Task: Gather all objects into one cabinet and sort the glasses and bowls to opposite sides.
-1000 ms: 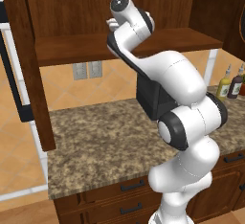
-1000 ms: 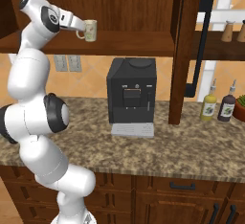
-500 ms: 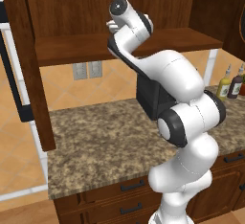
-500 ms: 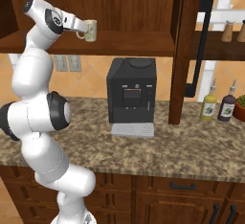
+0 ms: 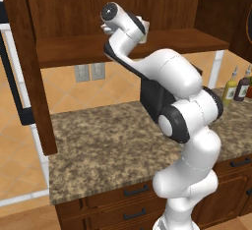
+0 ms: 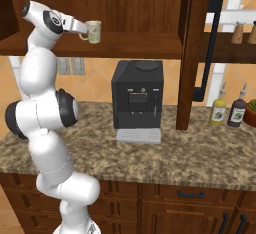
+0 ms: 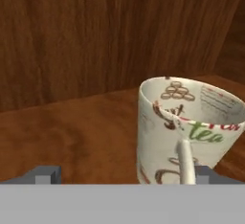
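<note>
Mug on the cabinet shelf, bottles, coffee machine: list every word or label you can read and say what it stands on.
"tea" in green letters, on the outside of the cream mug, near its handle.
Reddish and brown lettering around "tea" and inside the rim: too blurred to read.
Labels on the two bottles on the counter: too small to read.
Coffee machine: no readable text.

Glossy ceramic mug (image 7: 184, 129); wood shelf (image 7: 72, 132)

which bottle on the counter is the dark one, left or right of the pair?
The right one: the dark bottle stands beside the yellow-green bottle, which sits nearer the coffee machine.
</note>
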